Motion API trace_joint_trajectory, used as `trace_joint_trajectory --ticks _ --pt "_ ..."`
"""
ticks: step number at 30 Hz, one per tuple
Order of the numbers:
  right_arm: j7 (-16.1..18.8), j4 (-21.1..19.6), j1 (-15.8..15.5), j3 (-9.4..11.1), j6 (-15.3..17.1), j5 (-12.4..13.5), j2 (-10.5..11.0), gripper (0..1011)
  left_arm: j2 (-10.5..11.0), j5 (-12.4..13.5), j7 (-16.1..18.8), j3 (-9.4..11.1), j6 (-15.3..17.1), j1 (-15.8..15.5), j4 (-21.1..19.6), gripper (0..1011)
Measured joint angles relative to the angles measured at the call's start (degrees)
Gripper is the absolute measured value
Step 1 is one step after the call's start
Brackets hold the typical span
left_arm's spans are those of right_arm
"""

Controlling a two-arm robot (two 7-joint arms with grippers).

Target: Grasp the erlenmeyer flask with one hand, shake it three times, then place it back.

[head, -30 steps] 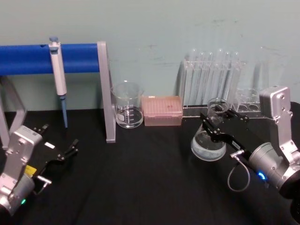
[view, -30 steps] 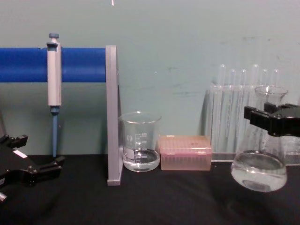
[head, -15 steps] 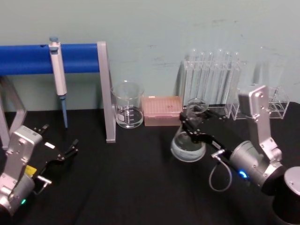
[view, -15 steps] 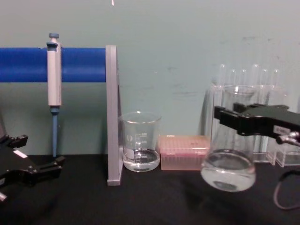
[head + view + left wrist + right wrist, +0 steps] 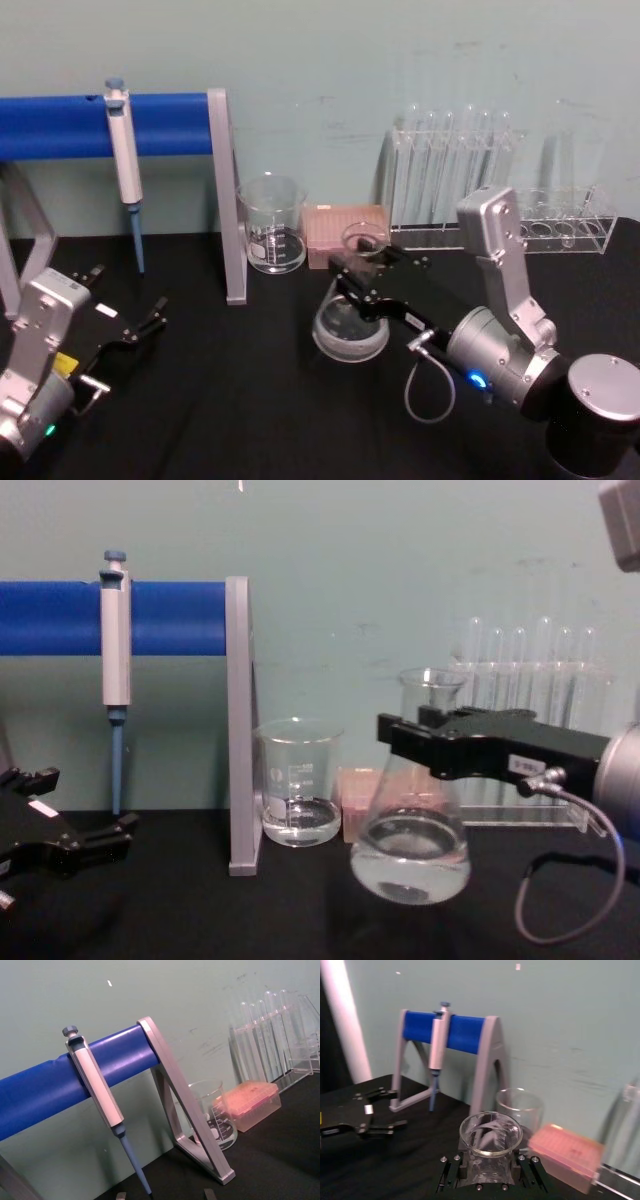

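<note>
The erlenmeyer flask (image 5: 350,328) is clear glass with a little clear liquid in its wide base. It hangs slightly tilted over the black table, in front of the pink tip box. My right gripper (image 5: 362,268) is shut on its neck just under the flared rim. From the chest view the flask (image 5: 411,852) hangs below the black right gripper (image 5: 425,738). The right wrist view looks down onto the flask's rim (image 5: 490,1133) between the fingers (image 5: 451,1172). My left gripper (image 5: 135,318) rests open at the table's left, also seen as the left gripper (image 5: 70,832) in the chest view.
A glass beaker (image 5: 271,224) and a pink tip box (image 5: 340,222) stand at the back. A test tube rack (image 5: 455,180) is at the back right. A blue stand (image 5: 150,122) holds a pipette (image 5: 122,150) on the left.
The right arm has carried the flask leftward, from in front of the test tube rack to in front of the tip box. The left arm has not moved.
</note>
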Motion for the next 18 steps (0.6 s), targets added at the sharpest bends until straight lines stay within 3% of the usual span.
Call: trace_joint_trajectory --ticks 18 --pt "4.6 1.0 2.7 -5.3 0.0 2.9 1.0 451 0.0 0.0 0.0 0.0 0.0 0.0 0.0 1001"
